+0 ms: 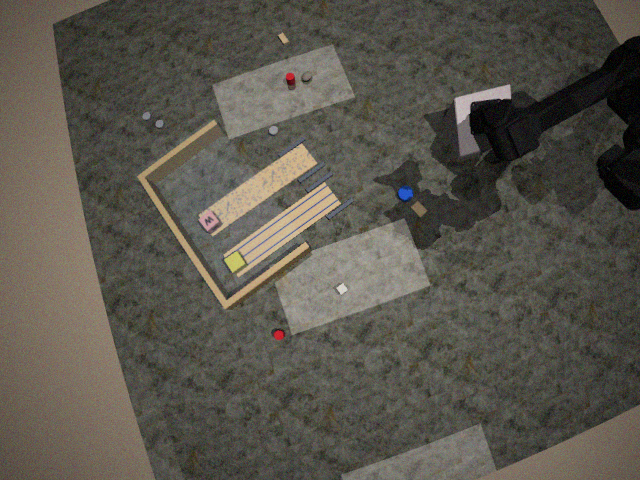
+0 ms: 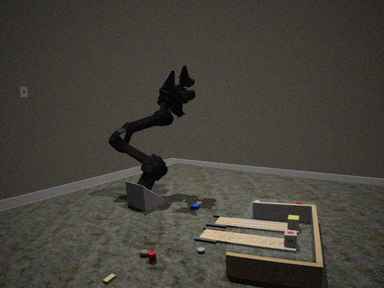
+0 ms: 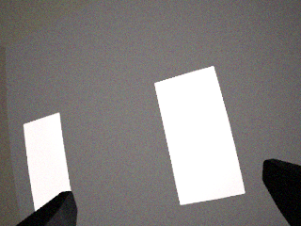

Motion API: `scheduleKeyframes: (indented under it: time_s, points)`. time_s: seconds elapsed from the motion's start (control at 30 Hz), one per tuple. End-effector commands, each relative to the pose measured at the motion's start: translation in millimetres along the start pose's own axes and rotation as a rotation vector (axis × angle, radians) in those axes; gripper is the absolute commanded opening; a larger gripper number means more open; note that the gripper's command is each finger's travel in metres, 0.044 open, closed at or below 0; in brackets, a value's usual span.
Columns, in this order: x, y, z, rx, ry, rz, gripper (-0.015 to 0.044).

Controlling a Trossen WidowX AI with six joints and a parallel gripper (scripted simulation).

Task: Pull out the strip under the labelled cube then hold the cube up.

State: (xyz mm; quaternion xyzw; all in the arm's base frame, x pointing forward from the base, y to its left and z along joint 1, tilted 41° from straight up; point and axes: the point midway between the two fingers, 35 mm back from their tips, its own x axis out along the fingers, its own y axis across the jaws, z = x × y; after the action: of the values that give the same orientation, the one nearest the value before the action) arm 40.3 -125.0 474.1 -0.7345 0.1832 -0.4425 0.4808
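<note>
The hand (image 2: 179,68) (image 3: 172,187) is raised, fingers wide. Well below it, the W cube (image 1: 208,221) (image 2: 290,239) sits on the far end of the speckled strip (image 1: 261,181) (image 2: 242,238), apparently not yet pulled; pull and lift both remain.

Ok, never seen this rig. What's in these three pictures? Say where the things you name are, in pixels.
One black jointed arm with an end effector (image 2: 178,75) (image 3: 172,187), two fingers spread apart, nothing between them.

The top picture looks down from above. The exterior one looks from the side, at the arm raised with its fingers up. The wrist one looks out past the fingers at two bright white panels.

On the surface, a three-sided wooden frame (image 1: 181,240) (image 2: 274,269) partly surrounds two strips. The speckled strip (image 1: 264,184) (image 2: 242,239) carries a pink cube marked W (image 1: 208,221) (image 2: 290,239); the blue-lined strip (image 1: 292,221) (image 2: 251,224) carries a plain yellow cube (image 1: 234,261) (image 2: 293,222). Small loose pieces and a pale wedge (image 1: 466,142) (image 2: 135,195) lie around.
</note>
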Motion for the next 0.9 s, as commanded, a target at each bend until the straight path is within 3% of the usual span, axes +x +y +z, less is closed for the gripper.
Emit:
scheduleKeyframes:
  time_s: [0.0, 0.27, 0.4, 0.87]
  points:
    - [0.3, -0.9, 2.9, -0.008, -0.002, -0.004, 0.0400]
    - [10.3, -21.4, 87.5, 0.023, -0.147, -0.136, 0.0400]
    - [17.3, -16.0, 145.3, 0.122, -0.306, -0.152, 0.0400]
    - [27.4, 54.5, 259.3, 0.422, -0.676, 0.123, 0.0400]
